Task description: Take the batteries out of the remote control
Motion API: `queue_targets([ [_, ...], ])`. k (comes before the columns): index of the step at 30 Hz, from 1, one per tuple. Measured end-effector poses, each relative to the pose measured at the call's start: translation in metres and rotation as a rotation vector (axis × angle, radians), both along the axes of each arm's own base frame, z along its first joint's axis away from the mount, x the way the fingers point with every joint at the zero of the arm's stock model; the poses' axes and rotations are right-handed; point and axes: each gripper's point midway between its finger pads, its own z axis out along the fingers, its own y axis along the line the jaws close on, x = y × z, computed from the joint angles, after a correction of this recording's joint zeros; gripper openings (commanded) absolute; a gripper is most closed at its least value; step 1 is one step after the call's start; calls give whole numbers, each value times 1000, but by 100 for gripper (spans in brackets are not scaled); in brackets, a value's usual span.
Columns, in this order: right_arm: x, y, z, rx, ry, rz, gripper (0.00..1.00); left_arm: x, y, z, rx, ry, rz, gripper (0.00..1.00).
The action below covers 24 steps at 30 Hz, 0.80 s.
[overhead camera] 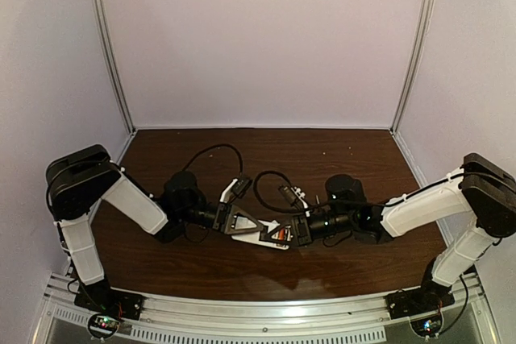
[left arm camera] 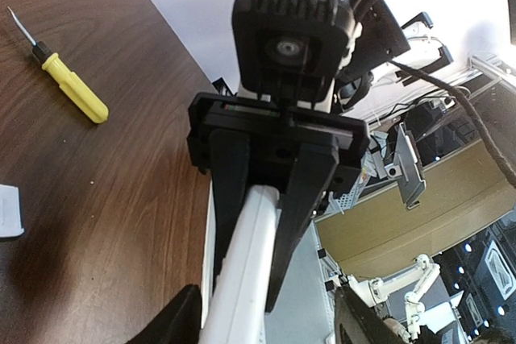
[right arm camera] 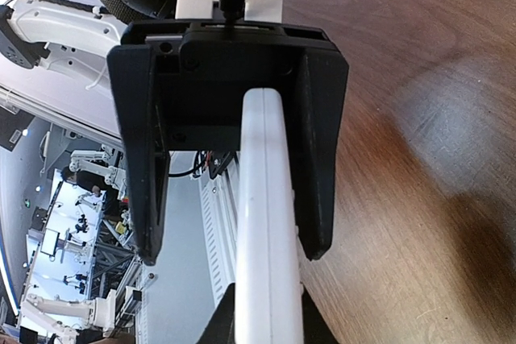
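From above, the arms meet nose to nose over the brown table [overhead camera: 339, 167], with the remote control [overhead camera: 264, 237] spanning between the left gripper [overhead camera: 242, 221] and the right gripper [overhead camera: 297, 231]. The left wrist view shows the right gripper's black fingers [left arm camera: 230, 187] clamped on both sides of the white bar — a yellow-handled screwdriver [left arm camera: 74, 86] and a small white cover piece [left arm camera: 8, 211] lie well off on the wood. In the right wrist view the left gripper's jaws stand wider than the remote — it rests against one finger, with a gap beside the other.
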Motion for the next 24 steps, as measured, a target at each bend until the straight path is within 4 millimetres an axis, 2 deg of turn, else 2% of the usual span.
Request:
queue_targets([
  [6,3,-6,13,26,-16,-47,0,-1,2,3,-18,-3,4,56],
  [12,6,-11,34,85,-40,-96,0,-4,5,5,-27,6,8,47],
  [24,4,-7,36,122,4,-130,0,-5,10,3,-10,56,29,42],
])
